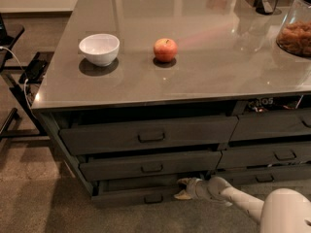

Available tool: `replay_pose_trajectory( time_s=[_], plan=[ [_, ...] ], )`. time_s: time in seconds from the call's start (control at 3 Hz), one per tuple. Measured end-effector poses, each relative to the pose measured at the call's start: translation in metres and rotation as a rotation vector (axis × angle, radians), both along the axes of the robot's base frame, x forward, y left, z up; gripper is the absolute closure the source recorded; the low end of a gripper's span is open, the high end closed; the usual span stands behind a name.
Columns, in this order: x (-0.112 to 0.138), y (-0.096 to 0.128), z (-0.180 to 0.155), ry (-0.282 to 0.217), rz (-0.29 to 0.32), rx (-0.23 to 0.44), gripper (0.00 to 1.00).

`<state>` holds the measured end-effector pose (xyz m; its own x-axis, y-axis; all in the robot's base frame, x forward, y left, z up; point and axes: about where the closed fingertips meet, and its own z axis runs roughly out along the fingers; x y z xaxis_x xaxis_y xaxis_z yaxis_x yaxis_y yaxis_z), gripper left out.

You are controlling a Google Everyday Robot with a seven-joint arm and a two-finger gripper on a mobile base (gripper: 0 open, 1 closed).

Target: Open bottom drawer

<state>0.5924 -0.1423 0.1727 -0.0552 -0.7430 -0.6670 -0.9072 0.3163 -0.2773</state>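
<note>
The bottom drawer [126,196] is the lowest, thinnest dark-grey front of the left stack, with a small loop handle [153,198] at its centre. It stands pulled out a little, with a strip of its dark inside showing above the front panel. My gripper [181,188] is at the drawer's right end, its pale fingers at the top edge of the front panel. The white arm [243,204] reaches in from the lower right.
Two taller drawers [146,136] sit above it, and a right-hand stack [272,154] beside it. On the grey counter [204,72] stand a white bowl [99,48], a red apple [165,49] and a jar [296,28]. A dark chair frame [14,81] is at the left. Carpet floor lies in front.
</note>
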Motion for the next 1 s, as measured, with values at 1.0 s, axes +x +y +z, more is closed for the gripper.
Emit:
replay_pose_trajectory(
  time_s=[1.0],
  plan=[
    [-0.055,-0.036,-0.010,0.046,0.021,0.025,0.33]
  ],
)
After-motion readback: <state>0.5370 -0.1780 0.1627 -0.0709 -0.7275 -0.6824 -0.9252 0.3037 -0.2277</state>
